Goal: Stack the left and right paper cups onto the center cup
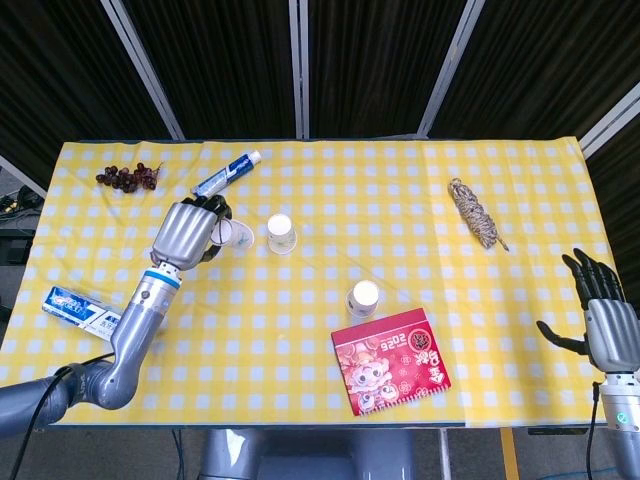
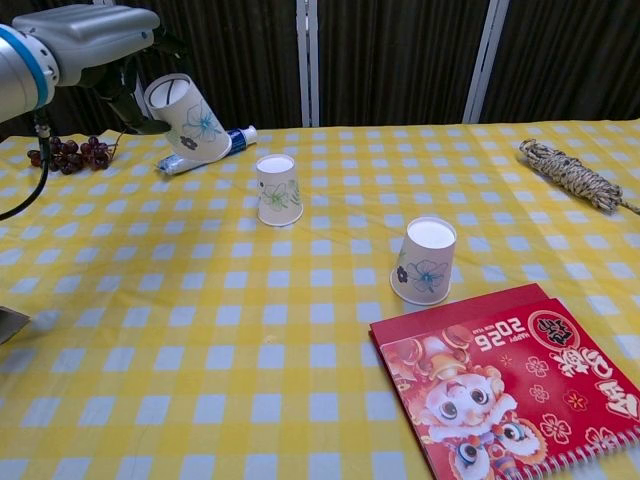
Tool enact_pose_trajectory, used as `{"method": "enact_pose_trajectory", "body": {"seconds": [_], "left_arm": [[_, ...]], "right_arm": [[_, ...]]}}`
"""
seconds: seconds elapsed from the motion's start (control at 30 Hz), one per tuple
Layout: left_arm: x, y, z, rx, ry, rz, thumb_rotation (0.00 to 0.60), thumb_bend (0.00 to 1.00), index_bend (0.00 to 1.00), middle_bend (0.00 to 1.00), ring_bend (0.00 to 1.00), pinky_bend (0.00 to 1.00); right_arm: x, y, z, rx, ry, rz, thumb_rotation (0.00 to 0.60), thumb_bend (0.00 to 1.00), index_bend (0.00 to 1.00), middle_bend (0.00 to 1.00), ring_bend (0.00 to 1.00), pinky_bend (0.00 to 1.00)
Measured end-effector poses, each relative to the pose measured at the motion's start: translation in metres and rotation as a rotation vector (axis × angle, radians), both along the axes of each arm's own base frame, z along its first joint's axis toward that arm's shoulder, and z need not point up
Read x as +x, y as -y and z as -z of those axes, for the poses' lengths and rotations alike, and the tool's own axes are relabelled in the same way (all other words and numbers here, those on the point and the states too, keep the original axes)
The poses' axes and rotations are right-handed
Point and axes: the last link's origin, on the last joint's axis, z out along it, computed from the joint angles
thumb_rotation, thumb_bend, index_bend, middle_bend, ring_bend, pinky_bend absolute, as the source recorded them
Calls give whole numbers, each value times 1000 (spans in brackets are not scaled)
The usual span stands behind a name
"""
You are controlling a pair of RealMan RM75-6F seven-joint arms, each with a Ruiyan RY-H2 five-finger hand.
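Note:
My left hand (image 1: pixel 189 231) (image 2: pixel 100 35) holds a flower-printed paper cup (image 2: pixel 190 118) (image 1: pixel 238 236) in the air, tilted, just left of the center cup. That center cup (image 1: pixel 281 233) (image 2: pixel 278 189) stands upside down on the yellow checked table. A third upside-down cup (image 1: pixel 364 297) (image 2: pixel 425 260) stands to the right, just above the red calendar. My right hand (image 1: pixel 604 325) hangs open at the table's right edge, far from the cups; the chest view does not show it.
A red calendar (image 1: pixel 391 360) (image 2: pixel 510 380) lies front right. Toothpaste tube (image 1: pixel 225 176) (image 2: pixel 205 149) and grapes (image 1: pixel 126 177) (image 2: pixel 68 152) lie at the back left, a toothpaste box (image 1: pixel 82 311) at the front left, a rope bundle (image 1: pixel 474 212) (image 2: pixel 572 172) at the back right.

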Motion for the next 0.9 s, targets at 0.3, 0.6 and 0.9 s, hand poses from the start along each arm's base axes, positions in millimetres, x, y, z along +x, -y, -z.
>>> {"method": "enact_pose_trajectory", "body": {"seconds": [0.3, 0.6, 0.9], "left_arm": [[31, -39, 27, -44, -18, -21, 600, 368, 575, 234, 302, 410], [46, -54, 47, -69, -18, -19, 600, 367, 574, 222, 291, 403], [50, -61, 54, -93, -22, -24, 600, 367, 573, 222, 291, 399]], "right_arm": [[-7, 6, -3, -7, 9, 27, 600, 90, 0, 0, 0, 0], [-13, 8, -3, -9, 15, 48, 600, 89, 0, 0, 0, 0], [-14, 9, -4, -19, 14, 57, 600, 89, 0, 0, 0, 0]]}}
